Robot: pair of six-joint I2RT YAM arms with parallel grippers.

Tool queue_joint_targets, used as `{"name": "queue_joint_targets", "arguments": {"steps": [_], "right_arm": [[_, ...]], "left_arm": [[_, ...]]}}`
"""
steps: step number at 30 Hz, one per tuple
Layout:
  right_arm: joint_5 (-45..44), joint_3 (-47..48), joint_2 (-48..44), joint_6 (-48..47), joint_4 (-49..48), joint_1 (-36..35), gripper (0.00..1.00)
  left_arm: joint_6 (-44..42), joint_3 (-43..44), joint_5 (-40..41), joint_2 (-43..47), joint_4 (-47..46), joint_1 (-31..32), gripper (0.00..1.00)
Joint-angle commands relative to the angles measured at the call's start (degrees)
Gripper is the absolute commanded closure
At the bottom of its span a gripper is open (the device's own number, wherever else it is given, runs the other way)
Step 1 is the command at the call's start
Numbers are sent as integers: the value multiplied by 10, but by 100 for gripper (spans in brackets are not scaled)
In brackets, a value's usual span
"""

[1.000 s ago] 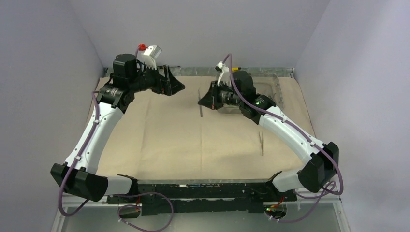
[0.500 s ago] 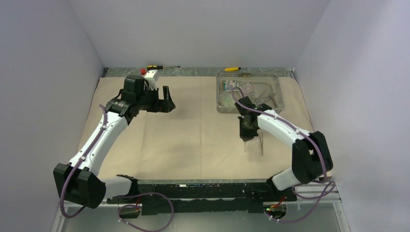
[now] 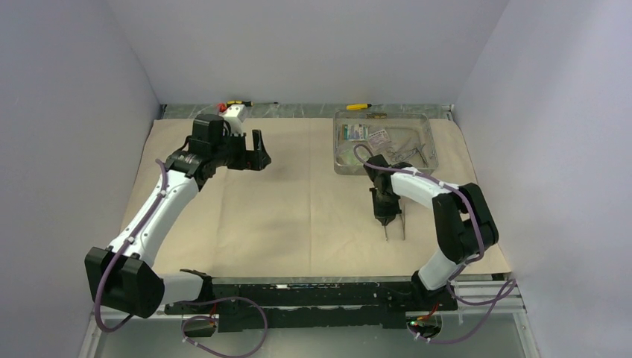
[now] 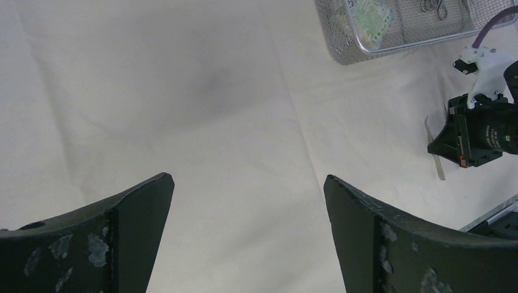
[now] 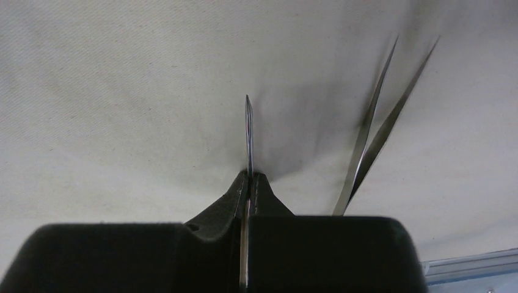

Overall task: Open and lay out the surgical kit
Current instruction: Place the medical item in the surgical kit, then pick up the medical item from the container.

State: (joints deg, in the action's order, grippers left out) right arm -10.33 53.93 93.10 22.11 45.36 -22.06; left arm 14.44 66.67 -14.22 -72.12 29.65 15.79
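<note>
Low over the cloth (image 3: 283, 216), the right gripper (image 3: 385, 219) pinches tweezers (image 5: 248, 134) beside another pair (image 5: 364, 134); a careless release could tangle them. Left gripper (image 4: 247, 180) gapes empty.

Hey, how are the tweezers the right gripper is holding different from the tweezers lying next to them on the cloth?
The held tweezers are clamped in the right gripper, while the loose tweezers lie free on the beige cloth. The held tweezers' prongs are pressed into one thin line; the loose tweezers' prongs splay apart. Both are slim steel, with their tips pointing away from the gripper.
</note>
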Motion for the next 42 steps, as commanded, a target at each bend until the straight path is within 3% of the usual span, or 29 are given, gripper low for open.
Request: {"name": "queue_joint_targets", "arguments": {"steps": [1, 6, 10, 20, 26, 32, 42], "right_arm": [[-2, 17, 16, -27, -8, 8, 100], [5, 17, 11, -30, -3, 10, 66], [24, 33, -1, -25, 9, 11, 54], [28, 160, -53, -21, 59, 44, 46], [24, 270, -38, 12, 45, 132, 52], [-21, 342, 54, 82, -6, 207, 53], [-72, 524, 272, 139, -8, 215, 52]], "left_arm": [[-2, 19, -3, -4, -29, 0, 1], [-7, 22, -2, -9, -25, 0, 0], [-11, 27, -1, -14, -22, 0, 1], [-17, 49, 11, -21, -17, 0, 1], [-3, 62, 33, -33, -33, 0, 0], [14, 67, 38, -57, -66, 0, 0], [17, 126, 36, -149, -79, 0, 1]]}}
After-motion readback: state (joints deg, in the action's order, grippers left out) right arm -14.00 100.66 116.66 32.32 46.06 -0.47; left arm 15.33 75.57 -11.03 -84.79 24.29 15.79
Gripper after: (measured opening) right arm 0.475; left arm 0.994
